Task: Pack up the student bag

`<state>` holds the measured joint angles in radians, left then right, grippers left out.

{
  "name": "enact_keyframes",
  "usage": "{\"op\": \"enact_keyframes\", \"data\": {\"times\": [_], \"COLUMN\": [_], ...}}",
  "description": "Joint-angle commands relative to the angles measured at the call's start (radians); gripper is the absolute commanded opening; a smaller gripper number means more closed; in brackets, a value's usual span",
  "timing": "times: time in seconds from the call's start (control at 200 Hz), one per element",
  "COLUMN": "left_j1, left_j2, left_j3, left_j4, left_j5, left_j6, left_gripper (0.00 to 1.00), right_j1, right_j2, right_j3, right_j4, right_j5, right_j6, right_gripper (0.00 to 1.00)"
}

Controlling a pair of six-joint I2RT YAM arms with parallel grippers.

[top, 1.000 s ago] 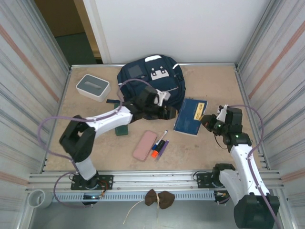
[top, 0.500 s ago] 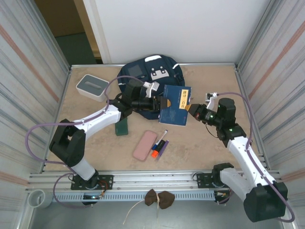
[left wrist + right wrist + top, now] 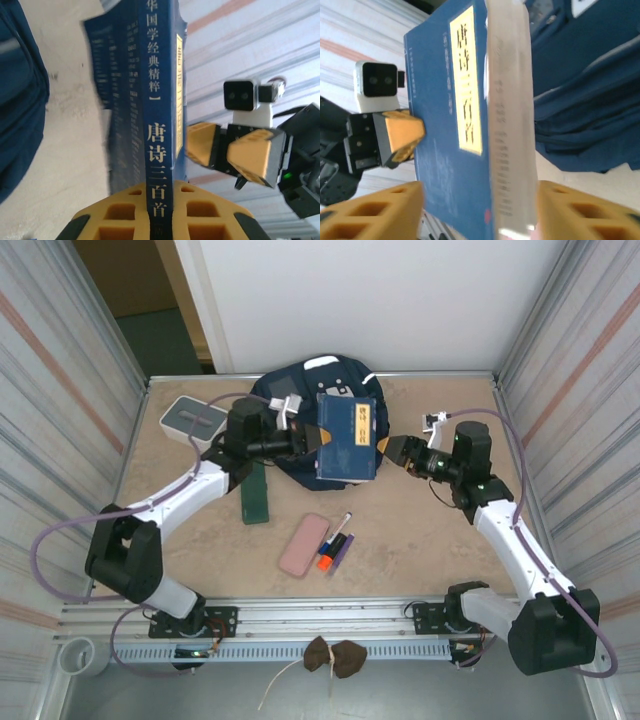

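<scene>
A white-and-grey box (image 3: 185, 418) sits at the far left of the counter (image 3: 420, 540), a dark green block (image 3: 257, 502) lying nearer the middle. A pink case (image 3: 304, 544) lies toward the front with pens (image 3: 333, 543) just beside its right edge; a blue book (image 3: 346, 437) with a yellow label is raised beyond them

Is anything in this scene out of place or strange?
A brown cloth-like bundle lies off the table, below the front rail. Otherwise nothing stands out: the left hand grips the blue book over the student bag.
</scene>
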<state>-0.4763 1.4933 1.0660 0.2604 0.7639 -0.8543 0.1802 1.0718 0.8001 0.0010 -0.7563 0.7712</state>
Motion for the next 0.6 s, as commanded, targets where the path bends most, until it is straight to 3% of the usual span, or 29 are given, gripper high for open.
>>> {"op": "enact_keyframes", "data": {"times": [0.0, 0.14, 0.361, 0.501, 0.596], "left_j1": [0.03, 0.057, 0.063, 0.068, 0.073], "left_j2": [-0.074, -0.107, -0.113, -0.1, -0.087], "left_j3": [-0.004, -0.01, 0.002, -0.005, -0.008], "left_j4": [0.147, 0.234, 0.31, 0.369, 0.376], "left_j5": [0.04, 0.051, 0.076, 0.078, 0.066], "left_j6": [-0.075, -0.143, -0.2, -0.256, -0.27], "left_gripper": [0.0, 0.0, 0.0, 0.0, 0.0], "right_j1": [0.041, 0.105, 0.179, 0.193, 0.193], "right_j2": [0.023, 0.072, 0.192, 0.254, 0.274], "right_j3": [0.028, 0.045, 0.064, 0.06, 0.051], "right_j4": [0.089, 0.194, 0.524, 0.738, 0.857], "right_j5": [-0.055, -0.045, -0.089, -0.087, -0.072], "right_j6": [0.01, 0.048, 0.214, 0.337, 0.418], "right_gripper": [0.77, 0.93, 1.0, 0.96, 0.81]}}
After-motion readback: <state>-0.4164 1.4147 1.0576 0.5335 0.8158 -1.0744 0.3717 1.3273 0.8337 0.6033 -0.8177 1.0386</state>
